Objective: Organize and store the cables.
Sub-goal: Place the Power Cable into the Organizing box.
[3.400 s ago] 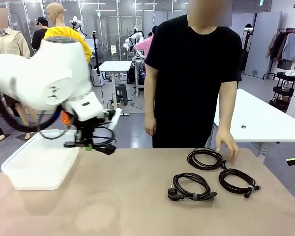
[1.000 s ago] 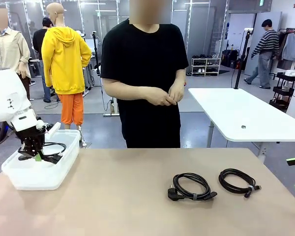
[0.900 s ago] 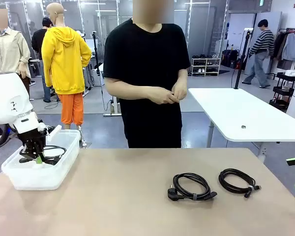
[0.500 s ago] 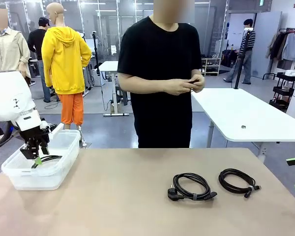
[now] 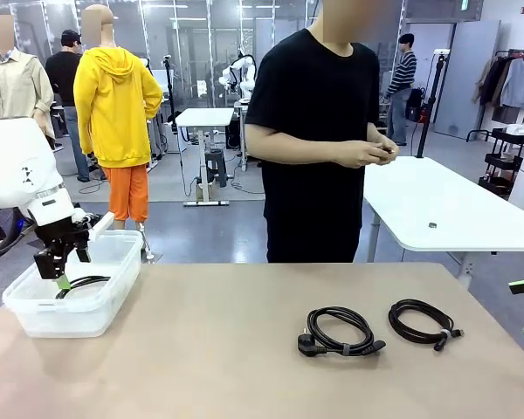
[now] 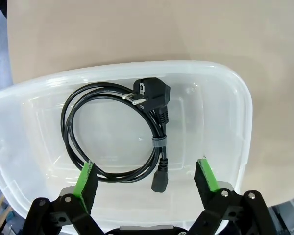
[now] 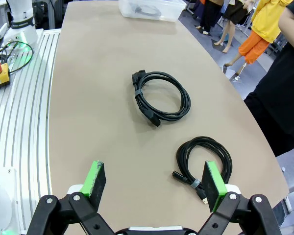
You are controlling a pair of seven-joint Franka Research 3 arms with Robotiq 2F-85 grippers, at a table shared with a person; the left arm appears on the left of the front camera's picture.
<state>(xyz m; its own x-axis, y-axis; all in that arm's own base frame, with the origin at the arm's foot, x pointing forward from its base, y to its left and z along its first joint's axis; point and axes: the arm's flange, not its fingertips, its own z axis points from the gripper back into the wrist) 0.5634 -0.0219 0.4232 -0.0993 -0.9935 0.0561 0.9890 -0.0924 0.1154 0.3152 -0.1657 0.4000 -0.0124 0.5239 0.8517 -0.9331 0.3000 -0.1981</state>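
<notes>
The left pincer (image 6: 146,177) has just let go. A second ago it was down in the clear plastic bin (image 6: 137,66) with a cable in its grip. Now its fingers are spread wide with nothing between them, and it has come up above the bin. The cable (image 6: 156,142) lies flat on the bin floor, a round black coil held by a small tie, with its chunky plug near the far wall.

So one cable looks stored. Two more coils wait on the desk (image 5: 201,349), well apart from the bin. One is the bigger coil (image 7: 138,93) with a plug. The other is the smaller coil (image 7: 204,142), which lies just beside it. A little while back there were three coils on the desk, so one has gone from there. The job seems partly done, and a good next move would be to fetch one of these two.

The right pincer (image 7: 153,180) hangs over the desk near the smaller coil, fingers spread and holding nothing.

No brand or words can be read. The marks on the plug are too small to make out.
</notes>
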